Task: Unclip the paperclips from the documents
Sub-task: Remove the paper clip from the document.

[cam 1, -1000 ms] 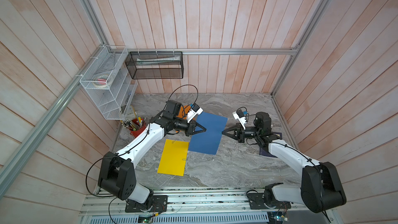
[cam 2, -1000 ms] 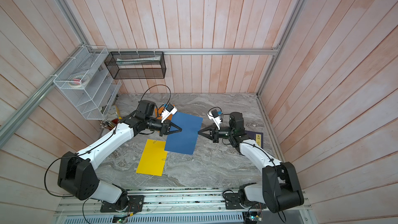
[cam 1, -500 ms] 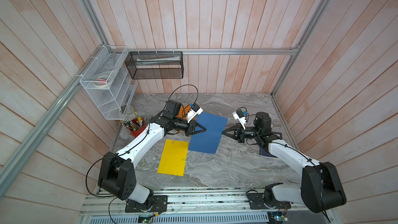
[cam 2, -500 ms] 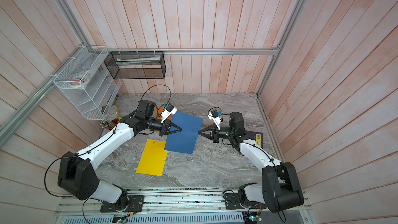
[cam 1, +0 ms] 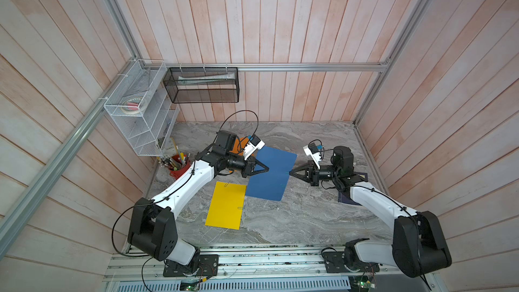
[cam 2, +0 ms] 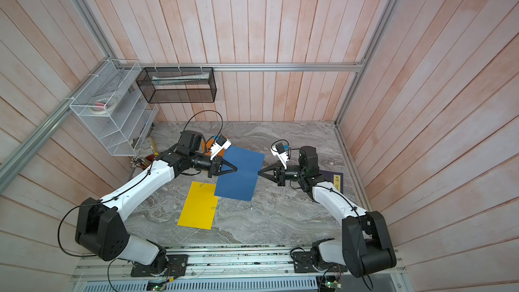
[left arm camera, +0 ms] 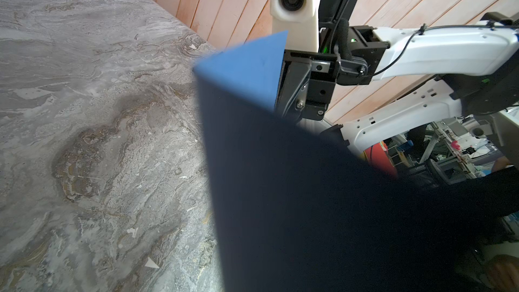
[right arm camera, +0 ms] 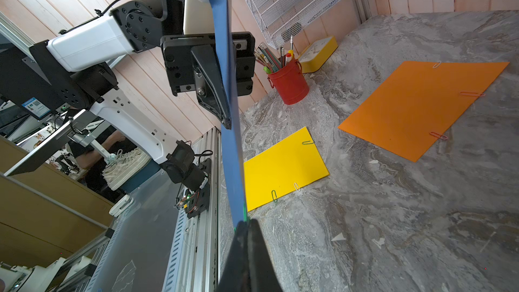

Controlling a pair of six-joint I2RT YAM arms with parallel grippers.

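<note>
Between wooden walls [cam 1: 252,23], marbled tabletop [cam 1: 295,220]

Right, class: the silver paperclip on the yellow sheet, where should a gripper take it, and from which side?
Probably best to pinch the silver paperclip by the end poking past the long edge of the yellow sheet, since that end lies over bare table. Come in low from off the sheet, in line with the clip, then pull straight outward.

Both top views look down from high above the front rail [cam 1: 252,257], sharing the whole table [cam 1: 309,220]. Each wrist camera sits close behind its jaws. The left one faces the right arm [left arm camera: 449,49], the right one the left arm [right arm camera: 92,37], both along the blue sheet [right arm camera: 231,164].
</note>
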